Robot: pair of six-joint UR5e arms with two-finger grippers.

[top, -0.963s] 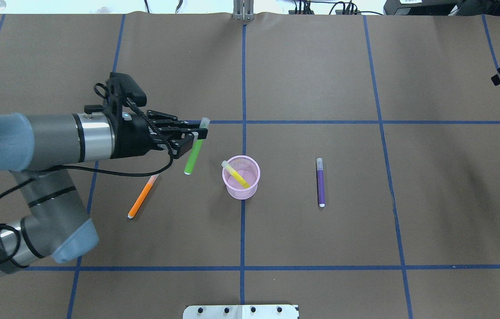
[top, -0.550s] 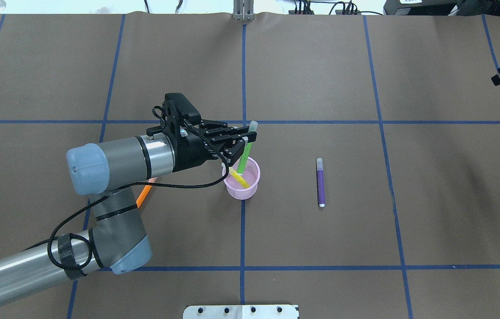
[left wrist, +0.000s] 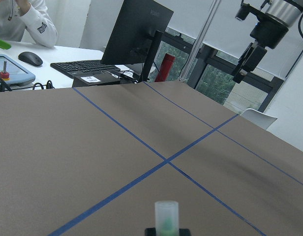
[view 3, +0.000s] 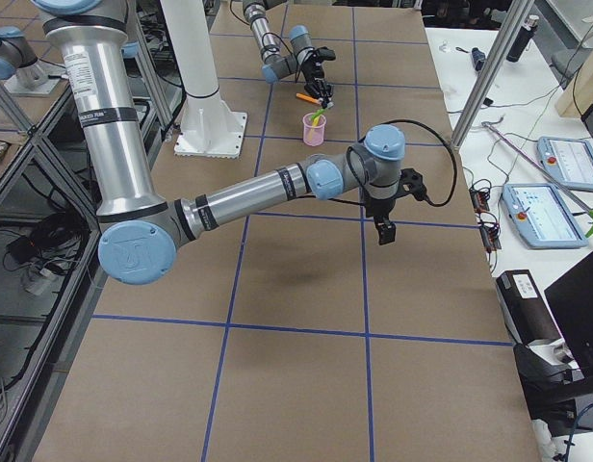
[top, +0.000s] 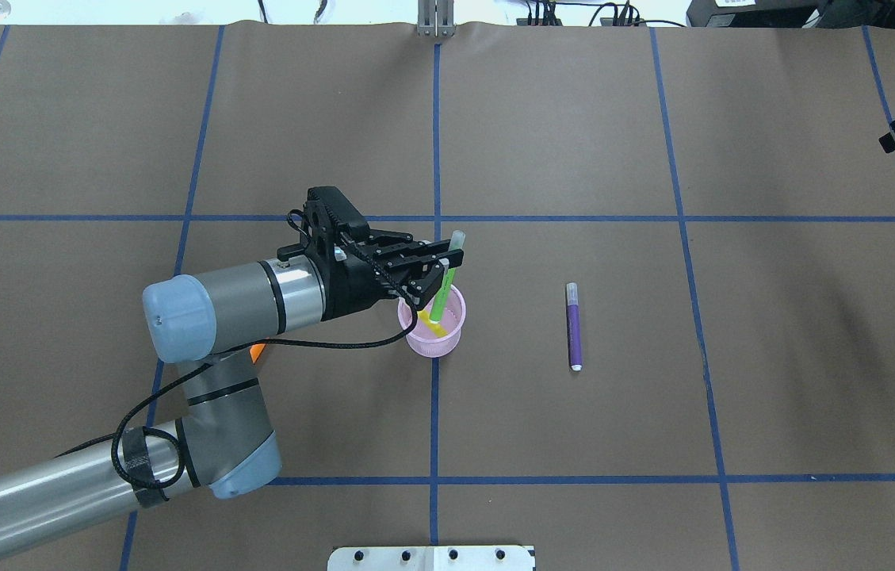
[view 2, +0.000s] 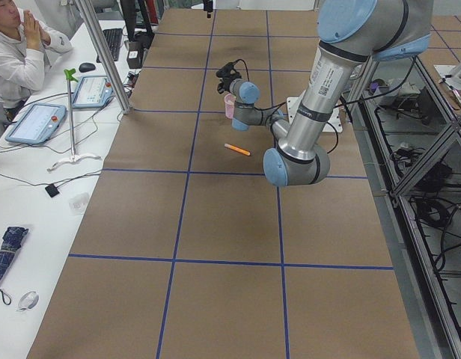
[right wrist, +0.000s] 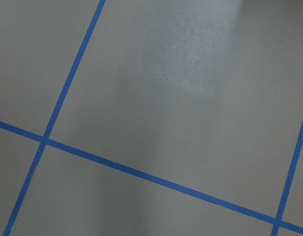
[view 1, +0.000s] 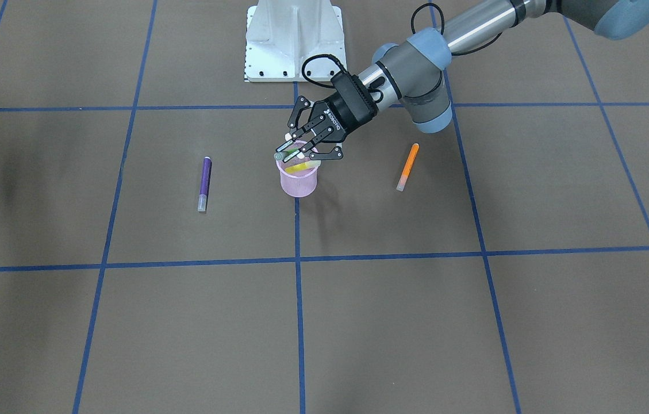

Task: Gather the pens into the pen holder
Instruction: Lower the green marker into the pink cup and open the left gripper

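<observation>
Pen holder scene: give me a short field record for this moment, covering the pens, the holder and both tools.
pen holder: upright on the table
yellow pen: inside the holder, leaning
green pen: tilted, lower end in the holder, cap above the rim
left tool: over the holder, apparently shut on the green pen
purple pen: flat on the table, on the holder's right
orange pen: flat on the table, on the holder's left
right tool: far from the pens; open
not yet collected: purple, orange
</observation>
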